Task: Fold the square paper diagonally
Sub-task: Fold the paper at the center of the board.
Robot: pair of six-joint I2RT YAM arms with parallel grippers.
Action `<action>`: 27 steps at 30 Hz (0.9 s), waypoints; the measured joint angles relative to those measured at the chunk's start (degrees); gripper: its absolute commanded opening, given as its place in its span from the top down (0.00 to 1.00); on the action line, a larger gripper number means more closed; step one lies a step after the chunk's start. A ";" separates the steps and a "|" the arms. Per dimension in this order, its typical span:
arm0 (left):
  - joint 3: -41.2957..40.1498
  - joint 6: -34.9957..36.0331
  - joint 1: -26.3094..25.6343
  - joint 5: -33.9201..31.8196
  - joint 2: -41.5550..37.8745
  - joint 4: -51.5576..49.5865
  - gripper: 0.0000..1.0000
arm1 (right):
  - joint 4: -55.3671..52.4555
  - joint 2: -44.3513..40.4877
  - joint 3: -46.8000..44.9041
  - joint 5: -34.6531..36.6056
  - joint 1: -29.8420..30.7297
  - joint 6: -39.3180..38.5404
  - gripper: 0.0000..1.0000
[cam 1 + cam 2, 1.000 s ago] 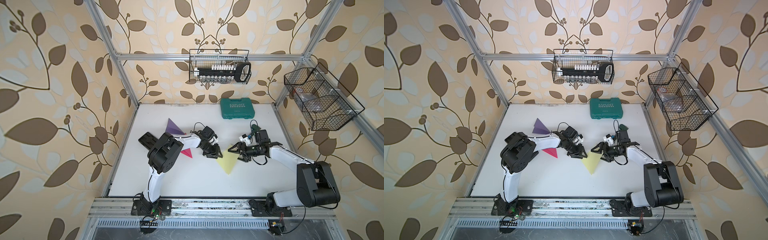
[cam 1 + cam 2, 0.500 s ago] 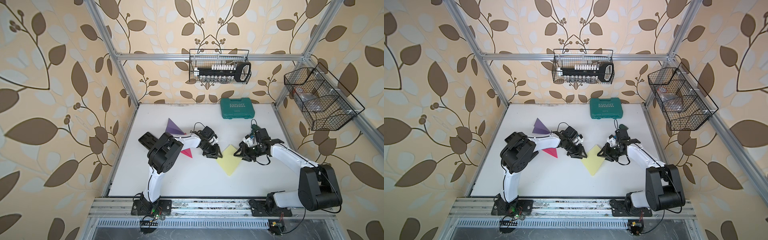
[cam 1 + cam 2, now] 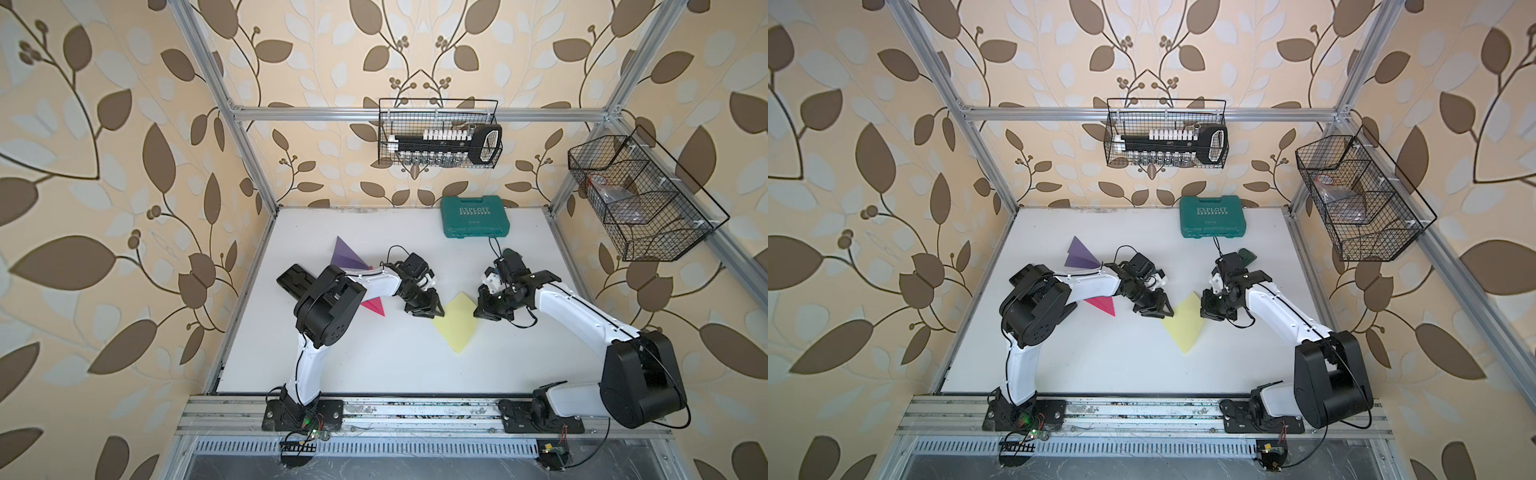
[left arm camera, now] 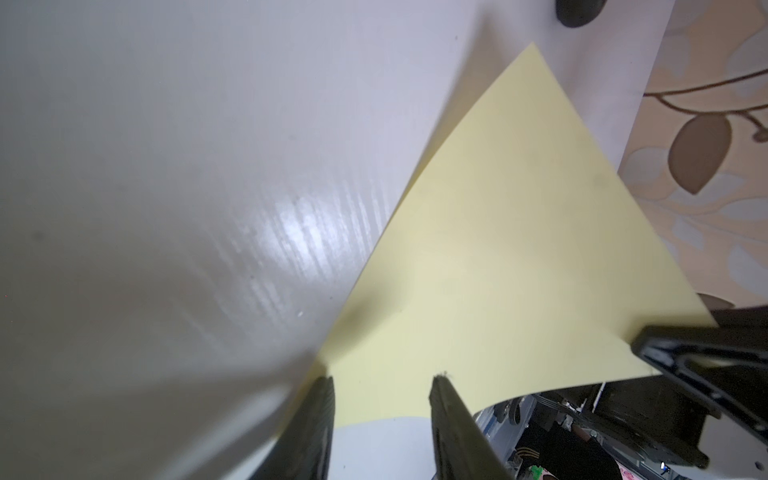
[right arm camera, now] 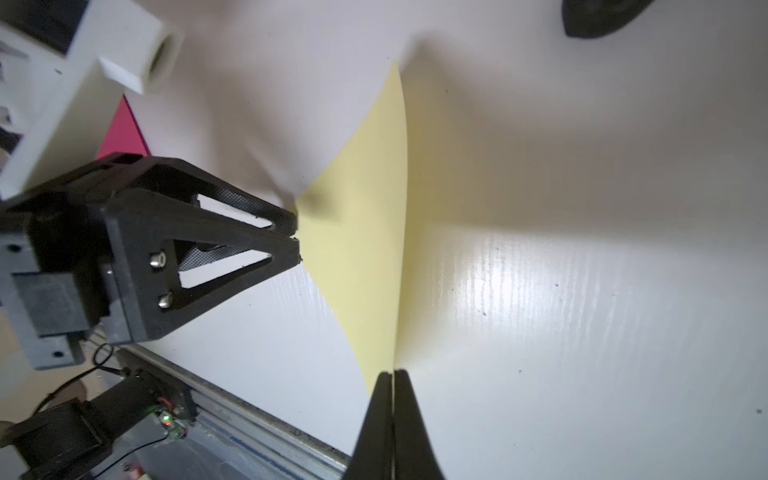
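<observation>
— Yellow paper (image 3: 455, 322): where does it lie?
— On the white table (image 3: 374, 365), about mid-table, set like a diamond between the two grippers.
— How stands the left gripper (image 3: 428, 312)?
— Its fingers are spread, with the tips down at the paper's left corner. The left wrist view shows yellow in the gap between them.
— And the right gripper (image 5: 392, 372)?
— Its fingers are pressed together, pinching the paper's right corner. The sheet curves up off the table toward that pinch.
— Is it folded?
— Not yet. In both top views it shows as a full diamond.
— What else is on the table?
— A purple triangle (image 3: 347, 259) and a pink triangle (image 3: 374, 307) lie by the left arm (image 3: 374, 282), and a green case (image 3: 476, 216) sits at the back edge.
</observation>
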 measured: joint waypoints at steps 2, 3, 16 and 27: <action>0.00 0.00 0.00 0.00 0.00 0.00 0.59 | -0.92 0.17 1.51 2.05 2.51 0.26 1.00; 0.00 0.00 0.00 0.00 0.00 0.00 0.59 | -1.31 0.39 2.38 3.13 3.85 0.55 1.00; -0.02 0.00 0.00 -0.02 0.00 0.02 0.60 | -1.07 9.18 7.67 6.82 12.87 7.39 1.00; -0.20 0.00 0.00 -0.04 -0.11 0.02 0.61 | 5.27 14.12 7.67 2.38 13.11 10.64 1.00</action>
